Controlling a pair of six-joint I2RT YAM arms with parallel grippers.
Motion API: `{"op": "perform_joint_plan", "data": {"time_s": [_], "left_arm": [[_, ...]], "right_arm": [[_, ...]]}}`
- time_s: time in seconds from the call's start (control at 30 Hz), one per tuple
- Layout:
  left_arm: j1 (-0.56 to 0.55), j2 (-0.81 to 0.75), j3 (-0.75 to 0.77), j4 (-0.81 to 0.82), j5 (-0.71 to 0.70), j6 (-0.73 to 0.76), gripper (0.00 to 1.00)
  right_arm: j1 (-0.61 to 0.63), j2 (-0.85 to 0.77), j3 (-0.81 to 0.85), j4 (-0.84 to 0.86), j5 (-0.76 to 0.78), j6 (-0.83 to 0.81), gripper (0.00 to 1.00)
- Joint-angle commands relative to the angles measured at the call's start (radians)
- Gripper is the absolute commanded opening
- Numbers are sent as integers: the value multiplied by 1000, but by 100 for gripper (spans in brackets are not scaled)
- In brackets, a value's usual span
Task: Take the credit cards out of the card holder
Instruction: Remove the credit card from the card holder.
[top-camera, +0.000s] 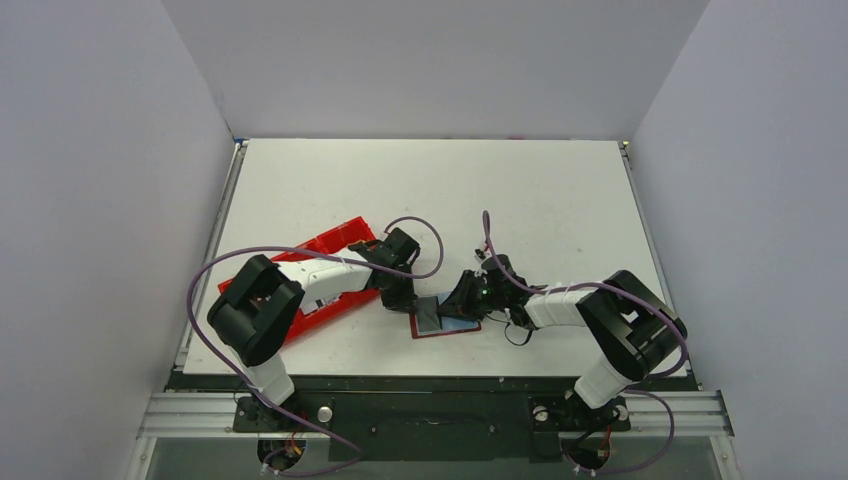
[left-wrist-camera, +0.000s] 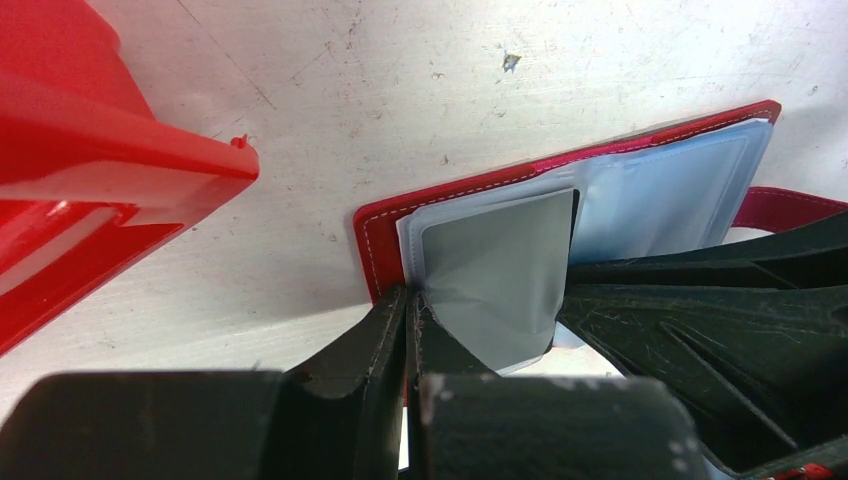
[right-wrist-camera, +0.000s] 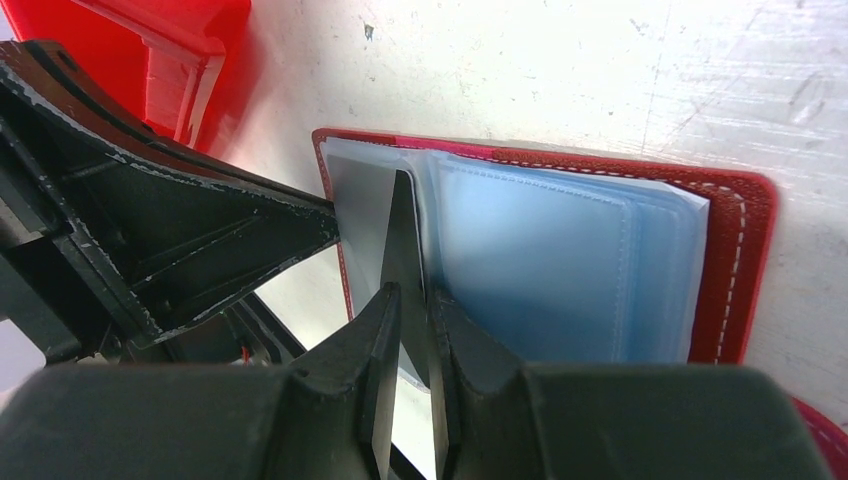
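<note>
card holder (right-wrist-camera: 745, 260) grained, stitched leather-look; pockets (right-wrist-camera: 560, 260) clear glossy plastic; tray (left-wrist-camera: 100, 150) glossy plastic; table (left-wrist-camera: 450, 80) scuffed matt

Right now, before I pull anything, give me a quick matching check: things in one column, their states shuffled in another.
1 card holder
2 red tray
3 left hand
4 right hand

A shut on the grey card
B lying open, pockets up
C on the table, left of the holder
D shut on the holder's cover edge

Pairs: 1-B, 2-C, 3-D, 4-A

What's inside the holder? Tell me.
Grey-blue pockets; the right gripper pinches a grey leaf upright. Lower pockets are covered, so any cards there are hidden.
</note>
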Motion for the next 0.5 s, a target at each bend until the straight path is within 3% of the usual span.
{"op": "perform_joint_plan", "data": {"time_s": [0.0,0.47], "left_arm": [[-19,104,-38,49,-44,9,0],[-24,119,-31,52,-43,11,0]], "right_arm": [[4,-47,0,124,-60,25,13],[-5,-57,-10,149,-75,33,8]]}}
